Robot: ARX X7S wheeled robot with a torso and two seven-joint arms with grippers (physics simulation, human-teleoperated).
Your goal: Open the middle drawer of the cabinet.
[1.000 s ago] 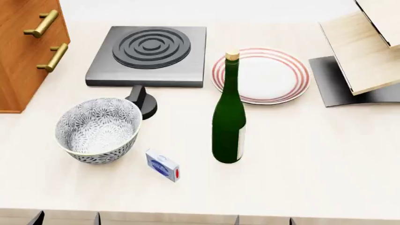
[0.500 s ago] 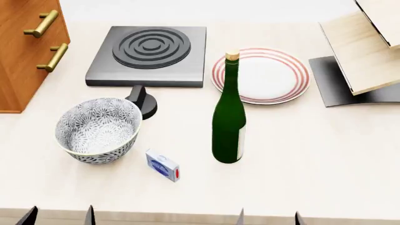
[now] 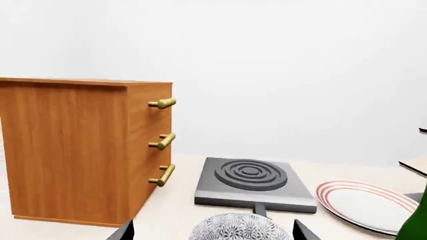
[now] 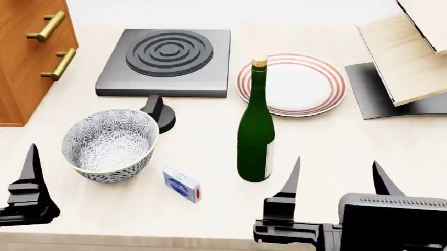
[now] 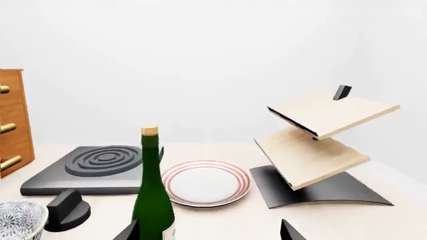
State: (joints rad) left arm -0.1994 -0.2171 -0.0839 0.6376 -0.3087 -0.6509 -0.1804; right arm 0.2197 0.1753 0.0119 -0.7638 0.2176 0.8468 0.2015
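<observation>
The cabinet (image 3: 73, 150) is orange-brown wood and stands at the table's far left. Three brass bar handles are stacked on its front. The middle drawer (image 3: 143, 143) has its handle (image 3: 163, 142) level with the others, and it looks shut. The head view shows the cabinet's corner (image 4: 24, 68) with two handles. My left gripper (image 3: 212, 231) is open and empty, well short of the cabinet, with the bowl ahead of it. One of its fingers (image 4: 31, 162) shows at the head view's left edge. My right gripper (image 4: 338, 175) is open and empty near the table's front edge.
A patterned bowl (image 4: 110, 144) sits near my left gripper. Behind it are a black knob (image 4: 159, 112) and a grey hotplate (image 4: 167, 55). A green bottle (image 4: 256, 136) stands mid-table, with a small blue box (image 4: 181, 184) by the bowl. A striped plate (image 4: 297, 83) and pale wood rack (image 4: 412, 57) are at right.
Both grippers have come up into the head view from its bottom edge, where only fingertips showed before. The left one now sits further left. Nothing on the table has moved.
</observation>
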